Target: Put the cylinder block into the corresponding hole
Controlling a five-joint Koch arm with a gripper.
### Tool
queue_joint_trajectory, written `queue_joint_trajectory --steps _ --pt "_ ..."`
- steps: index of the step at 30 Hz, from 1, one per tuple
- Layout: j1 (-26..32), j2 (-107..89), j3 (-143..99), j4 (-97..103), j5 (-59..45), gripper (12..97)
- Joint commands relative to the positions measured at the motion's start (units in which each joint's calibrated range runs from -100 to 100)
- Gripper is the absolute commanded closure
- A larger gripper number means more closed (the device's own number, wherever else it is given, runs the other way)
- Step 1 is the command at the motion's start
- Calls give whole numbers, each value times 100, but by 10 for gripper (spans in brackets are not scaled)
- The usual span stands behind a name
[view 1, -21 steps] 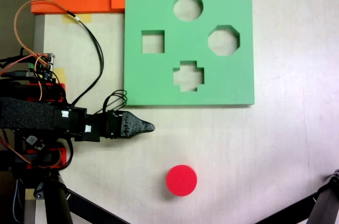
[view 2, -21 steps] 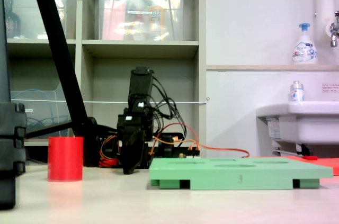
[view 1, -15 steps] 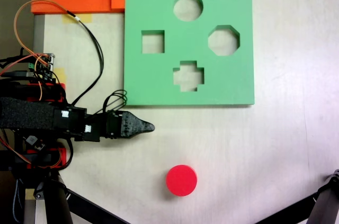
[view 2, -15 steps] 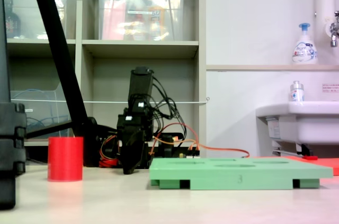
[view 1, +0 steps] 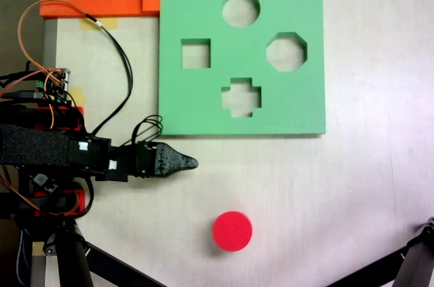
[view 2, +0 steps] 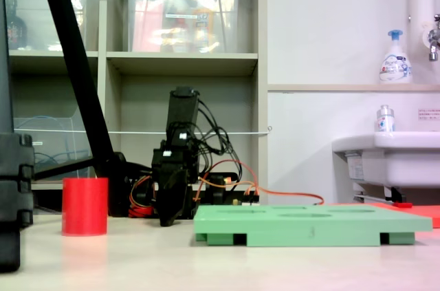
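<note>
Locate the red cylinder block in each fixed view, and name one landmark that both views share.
In a fixed view from above: the cylinder block stands low in the picture, near centre, on the bare table, below the green board.
In a fixed view from the side: the cylinder block stands upright at the left, apart from the green board.
Shared landmark: the green board, lying flat on the table.
</note>
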Motion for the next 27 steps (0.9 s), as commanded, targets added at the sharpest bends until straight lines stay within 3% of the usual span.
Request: queue_joint_trajectory --steps 1,13,18,27 --pt "0 -41 -167 -424 -5 588" --pt "-107 -41 -167 -10 44 568" --pt "-166 -41 -167 1791 1592 585" --pt "-215 -41 -167 2937 4078 579"
